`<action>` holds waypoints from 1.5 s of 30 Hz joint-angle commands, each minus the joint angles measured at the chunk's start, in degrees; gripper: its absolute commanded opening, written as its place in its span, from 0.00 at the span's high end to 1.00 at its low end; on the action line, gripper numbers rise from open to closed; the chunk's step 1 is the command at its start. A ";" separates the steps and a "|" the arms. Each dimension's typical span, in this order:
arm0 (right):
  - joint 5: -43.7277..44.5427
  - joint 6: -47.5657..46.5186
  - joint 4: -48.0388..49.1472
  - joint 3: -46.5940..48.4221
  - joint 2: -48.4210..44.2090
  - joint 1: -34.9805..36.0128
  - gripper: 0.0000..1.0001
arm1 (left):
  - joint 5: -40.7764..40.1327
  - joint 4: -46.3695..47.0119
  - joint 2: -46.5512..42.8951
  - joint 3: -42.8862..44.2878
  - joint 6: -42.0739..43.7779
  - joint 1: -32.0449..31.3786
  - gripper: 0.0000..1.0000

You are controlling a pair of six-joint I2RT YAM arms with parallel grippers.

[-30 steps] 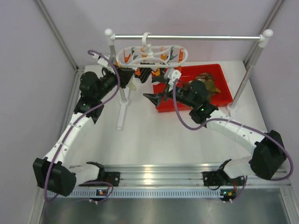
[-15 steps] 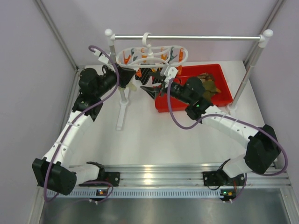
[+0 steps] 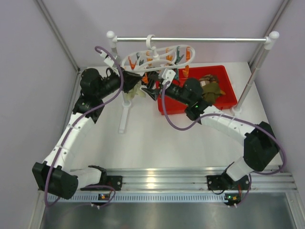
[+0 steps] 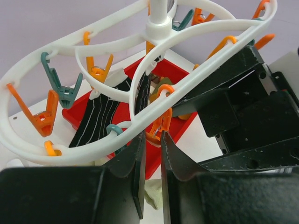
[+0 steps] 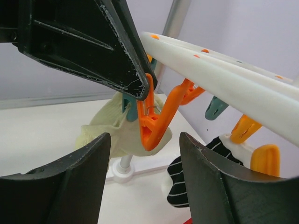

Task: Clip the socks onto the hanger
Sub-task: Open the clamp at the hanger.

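Under the rim of the hanger point(image 5: 210, 79), one orange clip point(image 5: 156, 119) is hanging slanted, its long axis pointing down from the hanger. The right gripper point(image 5: 145, 142) is hovering around it, jaws spread on both sides and not touching it. Below the hanger, the left gripper point(image 4: 152, 135) is pinching this clip, its jaws pressed almost together.

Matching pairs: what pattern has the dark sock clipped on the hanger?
Sock: thin white stripes; left wrist view.
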 commanded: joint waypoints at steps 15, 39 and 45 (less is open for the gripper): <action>-8.48 3.87 2.04 7.76 3.20 -1.35 0.58 | 6.65 -2.82 -0.24 2.20 2.14 -0.08 1.00; 6.45 -1.75 3.00 7.06 3.73 3.57 1.00 | -5.82 -5.28 -4.63 1.06 -17.62 0.71 0.45; 8.12 -3.24 3.35 6.80 3.81 5.15 1.00 | -8.11 -5.01 -3.49 1.59 -20.79 0.63 0.40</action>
